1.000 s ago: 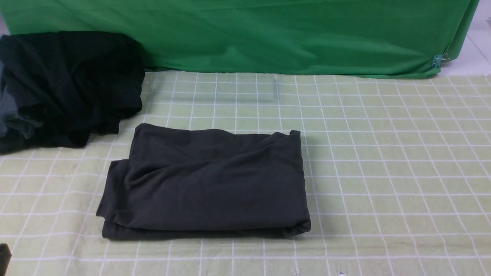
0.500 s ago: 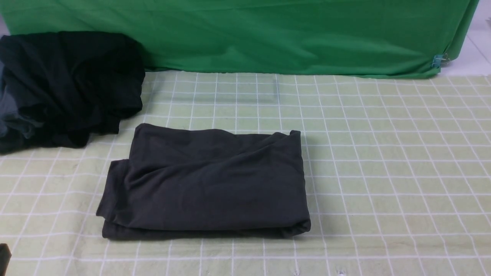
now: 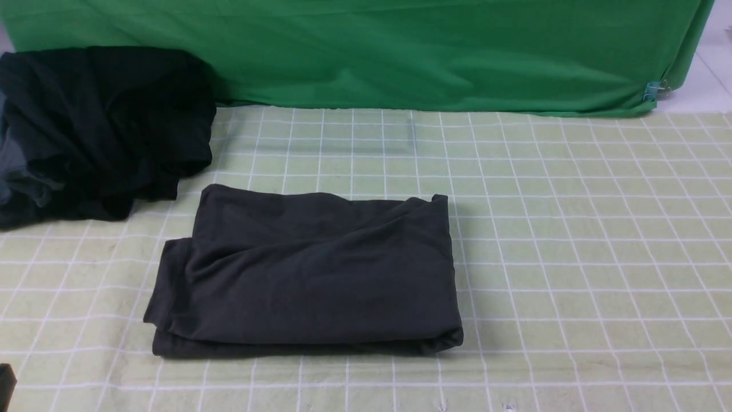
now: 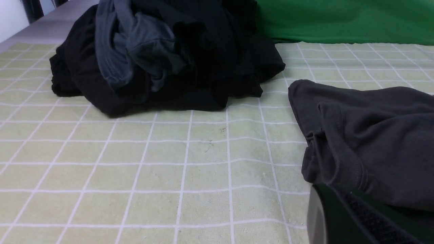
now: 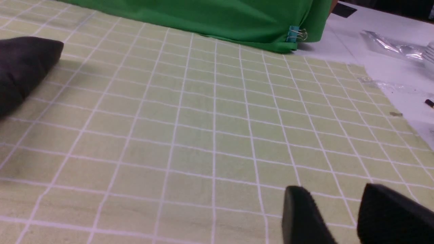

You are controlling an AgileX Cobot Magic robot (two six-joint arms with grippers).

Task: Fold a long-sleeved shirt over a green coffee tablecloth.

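Long-sleeved shirt (image 3: 306, 274) lying folded mid green coffee tablecloth (image 3: 572, 257), right of the black clothing heap (image 3: 97, 126); left tool (image 4: 356, 220) clenched empty, right tool (image 5: 342, 217) parted, empty; both still and clear, not snagging folds.

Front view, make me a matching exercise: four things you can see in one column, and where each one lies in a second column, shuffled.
Things:
1. long-sleeved shirt
2. black clothing heap
3. bright green cloth
4. binder clip

Places:
A. far left, piled loosely
B. backdrop's lower right corner
C. folded, middle of the green coffee tablecloth
D. across the back

Pairs: 1-C, 2-A, 3-D, 4-B
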